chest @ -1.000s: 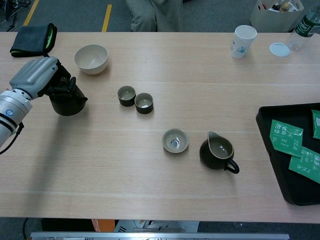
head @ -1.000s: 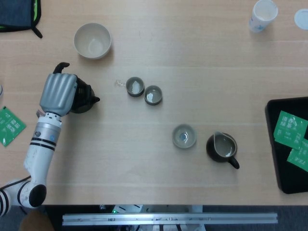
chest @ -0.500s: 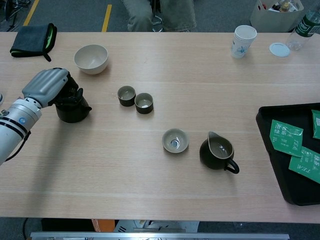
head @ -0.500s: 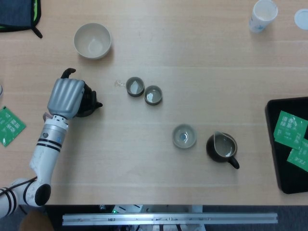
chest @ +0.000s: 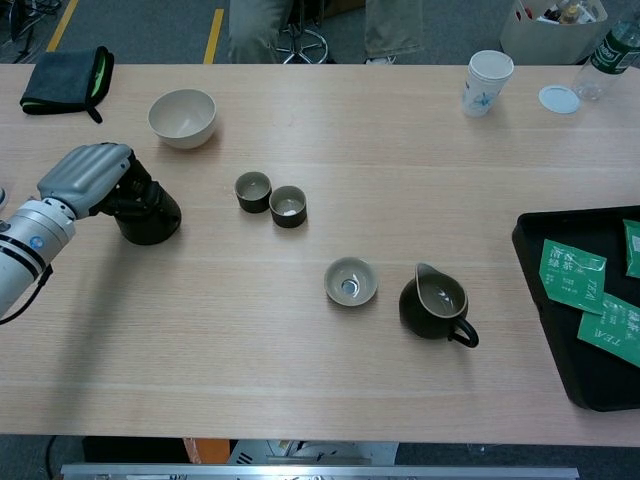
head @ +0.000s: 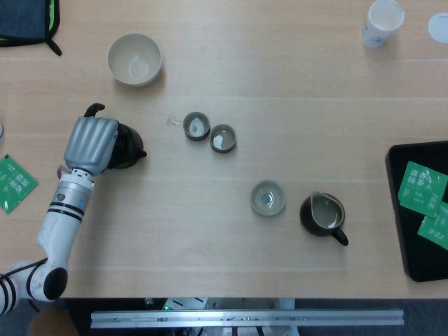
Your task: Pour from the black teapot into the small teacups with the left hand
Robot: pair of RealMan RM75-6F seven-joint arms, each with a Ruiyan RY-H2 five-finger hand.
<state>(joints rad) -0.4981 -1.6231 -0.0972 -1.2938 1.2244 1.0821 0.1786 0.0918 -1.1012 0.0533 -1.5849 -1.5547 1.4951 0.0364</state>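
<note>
Gripping the squat black teapot point(head: 124, 147), the left hand point(head: 91, 142) hides its top.

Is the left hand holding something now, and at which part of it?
The left hand grips the black teapot, wrapped over its left side; the exact contact is hidden.

Pale wood counter point(chest: 330, 400), long grain running left to right. Carrying: black teapot point(chest: 150, 215) at left; cream bowl point(chest: 182, 117) behind it; two small teacups point(chest: 270, 198) touching near middle; shallow cup point(chest: 351, 281) just beside dark pitcher point(chest: 434, 304); black tray point(chest: 570, 300) at right edge; paper cup point(chest: 486, 82) and white lid point(chest: 558, 98) far right; dark cloth point(chest: 66, 78) in far-left corner; green packet point(head: 12, 183) at left edge.
</note>
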